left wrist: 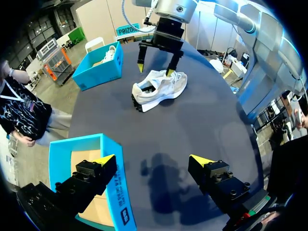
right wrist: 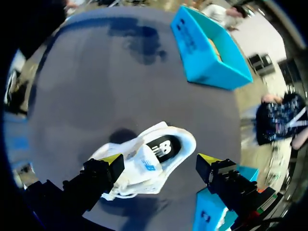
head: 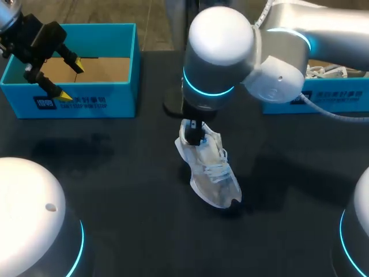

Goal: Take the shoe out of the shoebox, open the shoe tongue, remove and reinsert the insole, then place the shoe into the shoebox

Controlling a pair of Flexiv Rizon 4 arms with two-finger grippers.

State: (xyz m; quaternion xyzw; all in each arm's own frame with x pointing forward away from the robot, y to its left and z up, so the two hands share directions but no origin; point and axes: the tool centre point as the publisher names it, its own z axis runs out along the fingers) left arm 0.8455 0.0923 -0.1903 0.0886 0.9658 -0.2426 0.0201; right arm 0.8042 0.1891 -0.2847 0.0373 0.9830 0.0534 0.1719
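Dark tabletop (head: 115,190) is bearing the shoe (head: 214,173), and we are holding left jaws and right jaws open, the right jaws over its collar, risking dragging it if a tip snags.

Sneaker (head: 210,170): white mesh upper and laces, black tread at the heel; insole (right wrist: 166,147) black with a white mark. Left shoebox (head: 104,95): turquoise walls, dark-blue print, brown cardboard floor. Right shoebox (head: 346,92): same turquoise. Left gripper (head: 69,81) and right gripper (left wrist: 155,70): black, yellow tips. Right arm (head: 222,43): silver-white, glowing cyan ring. Table (head: 127,190): plain dark grey.
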